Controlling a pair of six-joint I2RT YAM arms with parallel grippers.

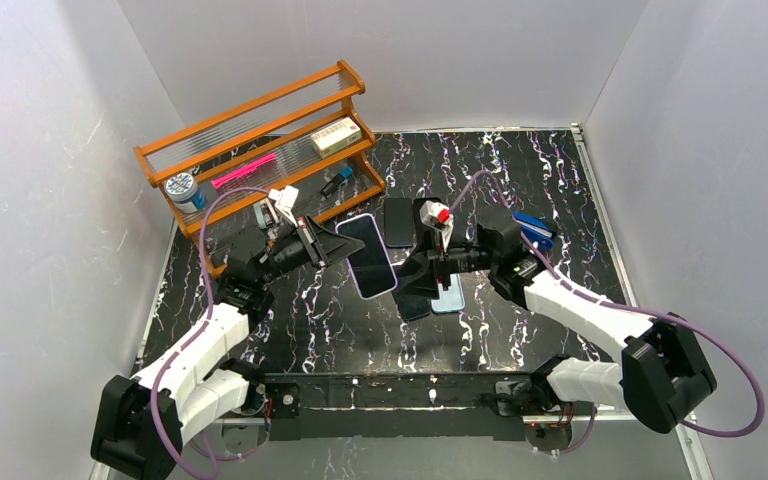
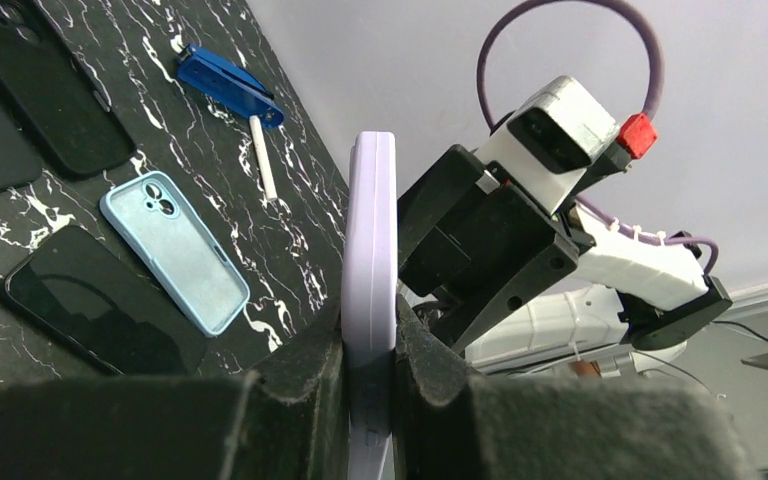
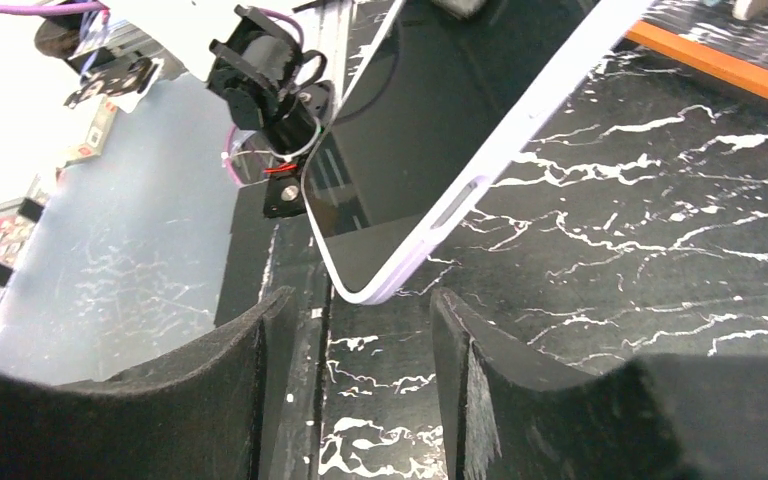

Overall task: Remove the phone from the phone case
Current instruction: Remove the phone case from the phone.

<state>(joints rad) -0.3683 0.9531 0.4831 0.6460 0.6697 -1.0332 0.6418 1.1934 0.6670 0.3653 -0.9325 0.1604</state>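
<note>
Glossy phone (image 1: pixel 368 258) in smooth lilac case (image 2: pixel 372 250), pinched edge-on by padded left claw (image 2: pixel 368 345) above black marbled bench (image 1: pixel 530 175), right claw (image 3: pixel 355 330) spread wide, rounded phone corner just beyond its pads

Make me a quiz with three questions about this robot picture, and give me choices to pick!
1. Where does the wooden rack stand?
A. at the back left of the table
B. at the front right of the table
C. on top of an arm

2. What colour is the phone case in the left end effector?
A. red
B. pale purple
C. green

3. How is the right end effector?
A. shut on a pen
B. shut on the rack
C. open

Answers:
1 A: the top view shows it at the far left.
2 B: its edge looks lilac in the left wrist view.
3 C: its fingers stand apart, gripping nothing.
</note>
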